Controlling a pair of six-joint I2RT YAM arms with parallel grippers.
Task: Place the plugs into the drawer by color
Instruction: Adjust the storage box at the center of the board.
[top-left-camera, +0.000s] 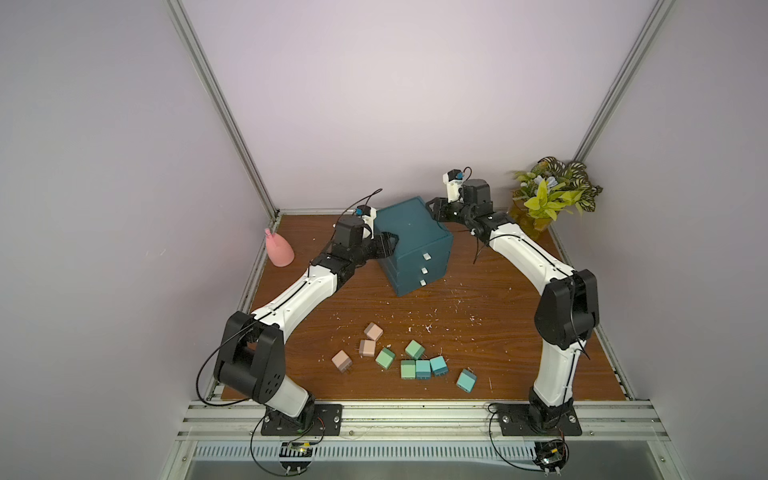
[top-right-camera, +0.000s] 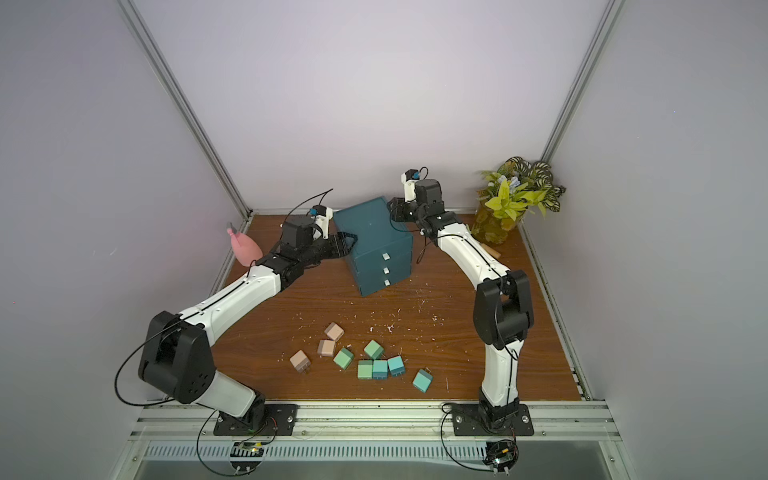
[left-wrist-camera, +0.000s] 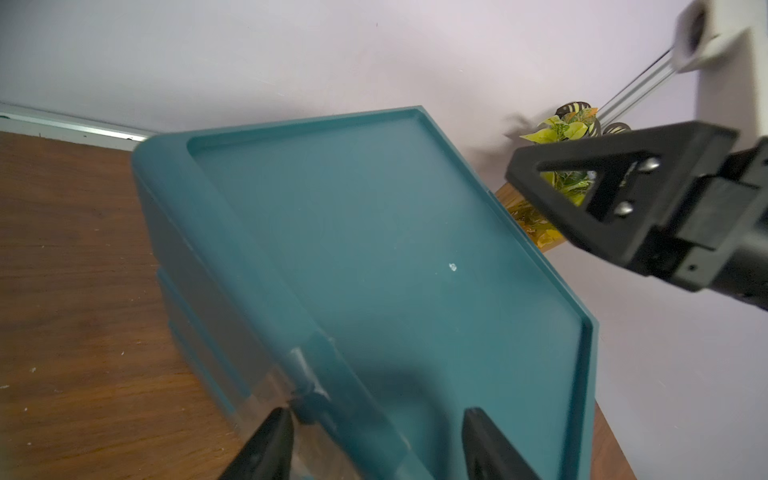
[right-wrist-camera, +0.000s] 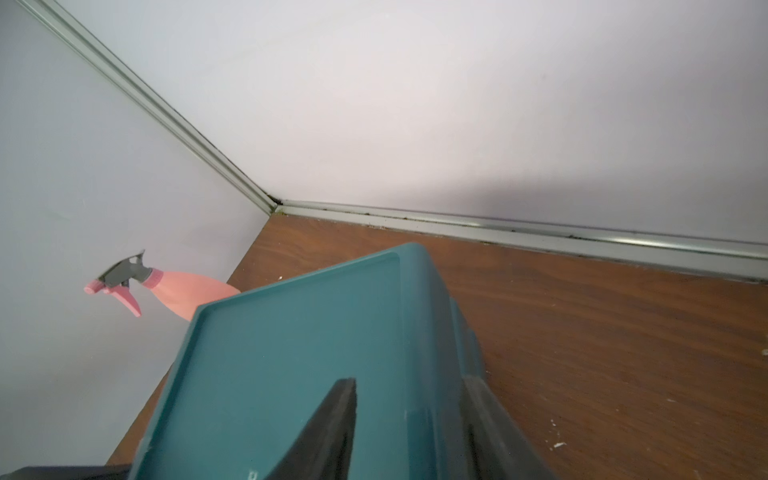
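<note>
Bracketing the drawer (top-left-camera: 409, 230) at opposite top edges.
The left end effector (top-left-camera: 388, 245) is open around its 9 o'clock rim. The right end effector (top-left-camera: 436, 210) straddles the 1 o'clock corner, pinch unclear. The drawer stands toward 12 o'clock on the table (top-left-camera: 478, 316), and the plugs (top-left-camera: 422, 369) cluster toward 6 o'clock, with open wood between.

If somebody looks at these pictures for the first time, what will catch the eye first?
Probably the dark teal drawer cabinet at the back middle of the wooden table, with the left gripper and the right gripper at its top edges from opposite sides. Next come the colored plugs scattered near the front edge, all outside the closed drawers.
</note>
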